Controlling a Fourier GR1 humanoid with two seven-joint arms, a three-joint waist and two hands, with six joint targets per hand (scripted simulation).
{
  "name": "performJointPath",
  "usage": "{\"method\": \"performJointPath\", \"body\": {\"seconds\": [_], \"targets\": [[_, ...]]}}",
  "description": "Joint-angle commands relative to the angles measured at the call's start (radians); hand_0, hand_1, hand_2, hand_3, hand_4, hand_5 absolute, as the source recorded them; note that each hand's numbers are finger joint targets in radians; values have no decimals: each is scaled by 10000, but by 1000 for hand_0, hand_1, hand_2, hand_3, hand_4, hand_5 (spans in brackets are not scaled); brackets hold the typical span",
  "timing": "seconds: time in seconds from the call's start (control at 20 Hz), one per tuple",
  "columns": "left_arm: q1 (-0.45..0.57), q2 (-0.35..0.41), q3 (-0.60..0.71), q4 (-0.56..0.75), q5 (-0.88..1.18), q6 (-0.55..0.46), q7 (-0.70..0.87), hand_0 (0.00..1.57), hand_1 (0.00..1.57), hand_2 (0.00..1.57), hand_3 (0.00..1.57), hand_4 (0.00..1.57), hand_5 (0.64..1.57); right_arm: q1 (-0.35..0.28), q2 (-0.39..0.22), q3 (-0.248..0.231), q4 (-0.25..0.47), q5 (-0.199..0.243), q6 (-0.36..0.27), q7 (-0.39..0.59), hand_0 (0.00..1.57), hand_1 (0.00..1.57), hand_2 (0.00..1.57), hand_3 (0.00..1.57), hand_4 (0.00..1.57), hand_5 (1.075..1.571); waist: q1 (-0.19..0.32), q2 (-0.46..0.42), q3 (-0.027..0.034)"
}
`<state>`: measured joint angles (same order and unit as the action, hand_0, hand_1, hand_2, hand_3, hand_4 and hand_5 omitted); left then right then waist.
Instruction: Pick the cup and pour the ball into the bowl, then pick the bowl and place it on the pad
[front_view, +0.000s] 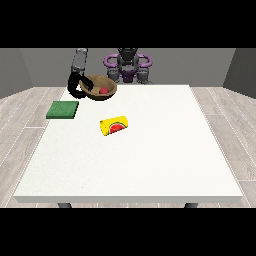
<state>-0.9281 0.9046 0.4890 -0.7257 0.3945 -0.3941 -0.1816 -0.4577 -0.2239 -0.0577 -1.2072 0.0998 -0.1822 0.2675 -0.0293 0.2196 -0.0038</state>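
1. You see the black fingers (75, 86) of the hand (76, 84) at the view's left curled round the near-left rim of the bowl (107, 93), pinching that rim.
2. That hand sits at the far left part of the surface (150, 165), with its grey forearm (78, 61) rising almost straight up behind it toward the robot's shoulder.
3. The bowl is brown and round, its mouth tipped a little toward you, so you look into it. Whether it rests on the surface or is lifted just clear of it, you cannot tell.
4. The ball (101, 91) is red and lies inside the bowl, near its middle.
5. The pad (63, 109) is a green square lying flat at the left edge of the surface, just nearer to you than the hand and apart from the bowl.
6. The cup (114, 125) is yellow with a watermelon picture, and it lies on its side near the middle of the surface. Its long axis runs left to right, rising slightly to the right. You cannot tell which end is the mouth.
7. The cup is well apart from the bowl and the pad.
8. The robot's torso (128, 67) stands behind the far edge; the other hand is not in view.
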Motion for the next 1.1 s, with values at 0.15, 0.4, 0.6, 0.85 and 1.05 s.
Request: {"method": "performJointPath", "body": {"seconds": [0.15, 0.4, 0.6, 0.85, 1.05], "targets": [[394, 596, 370, 259, 188, -515, -606, 0, 0, 0, 0, 0, 1539, -392, -1120, -672, 553, -296, 973, -140, 1571, 1571, 1571, 1571, 1299, 1520, -111, 614, 37], [-214, 400, 88, -188, 58, 271, -388, 0, 0, 0, 0, 0, 1537, -1229, -1335, -791, 1294, -79, 1012, -671, 1571, 1571, 1571, 1571, 1299, 1520, -221, 1036, 46], [-70, 497, 141, -607, 216, 244, -192, 0, 0, 0, 0, 0, 1531, -1339, -2682, -1959, 2404, -742, 1946, -1617, 1571, 1571, 1571, 1571, 1305, 1533, -21, 1179, 49], [-236, 686, 165, -1143, 440, 266, 176, 0, 0, 0, 0, 0, 1534, -1598, -3333, -2963, 3757, -1537, 2761, -2813, 1571, 1571, 1571, 1174, 1287, 1534, 113, 1689, 55], [-200, 298, -124, -1911, 312, 1038, 470, 0, 0, 0, 0, 145, 1533, -1664, -3171, -2934, 4748, -1471, 2980, -3481, 1571, 1571, 1571, 935, 1295, 1543, 203, 1583, 58]]}}
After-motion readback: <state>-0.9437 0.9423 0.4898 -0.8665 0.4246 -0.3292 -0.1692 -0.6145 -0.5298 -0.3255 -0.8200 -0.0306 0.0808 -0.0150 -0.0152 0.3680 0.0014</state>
